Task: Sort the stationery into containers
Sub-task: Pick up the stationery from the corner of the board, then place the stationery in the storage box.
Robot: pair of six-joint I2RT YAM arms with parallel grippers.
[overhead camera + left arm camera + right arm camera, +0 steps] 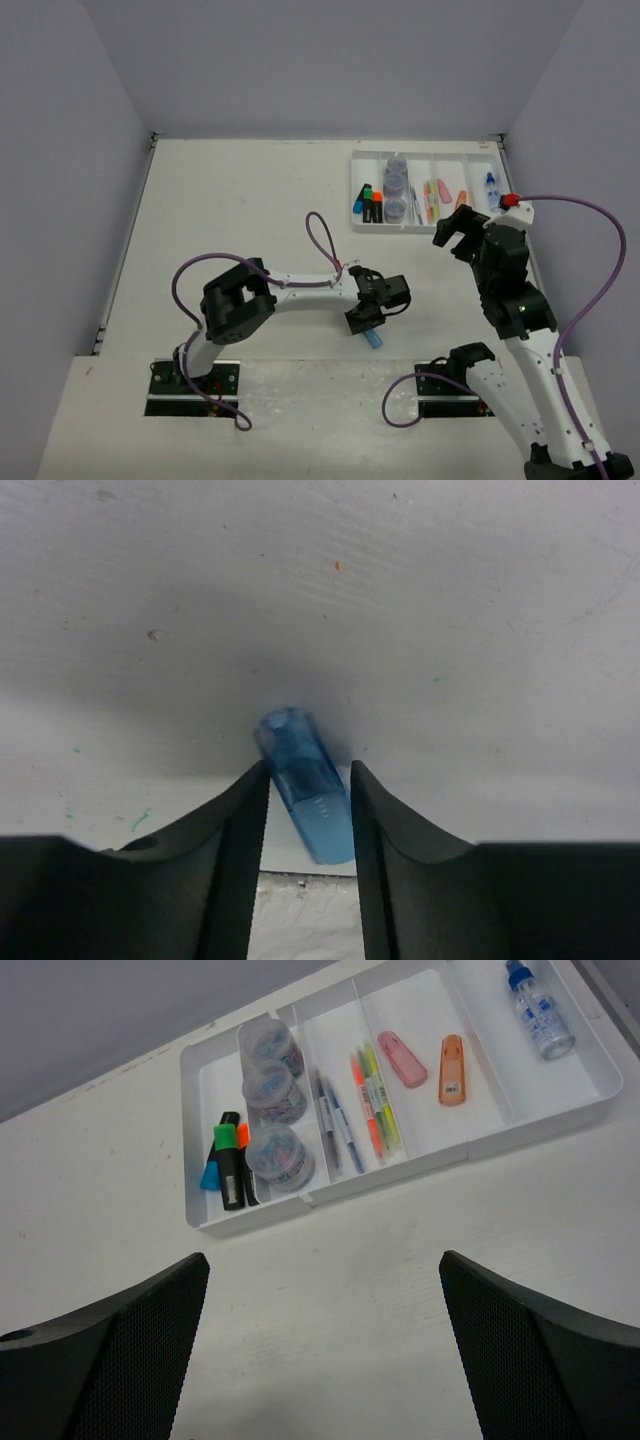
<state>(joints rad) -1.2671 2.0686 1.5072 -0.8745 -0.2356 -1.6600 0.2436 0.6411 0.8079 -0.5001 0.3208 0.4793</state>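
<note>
Step in hand: I judge this to be the pickup of the blue capsule piece [305, 785], the one task item I can see outside the white tray [450, 1152].
Where the piece is: it lies on the table [450, 600] at the lower centre of the top view, well apart from the tray in the upper right.
Left gripper [308, 770]: its jaws stand close on either side of the piece. The left finger [240, 820] meets it near its upper end and the right finger [378, 820] near its lower end. I cannot tell whether they press on it yet.
Right gripper [322, 1260]: the jaws are spread wide with nothing between them, hanging over bare table just below the tray in its wrist view.
Long axis: in the left wrist view the piece runs from upper left to lower right, only a little off the line of the fingers.
Which way it points: the rounded end faces the top of the frame, away from the wrist. The squarer end sits at the table edge, low in the frame.
Doing it well: because the piece is skewed, I expect the pads to twist it straight as they meet. I would close slowly, confirm both sides bear on it, then lift straight up.
Risk: the smooth plastic may slip out forward under a diagonal pinch.
Likely target: the compartment holding the pink capsule piece [402, 1058] and the orange capsule piece [452, 1055].
</note>
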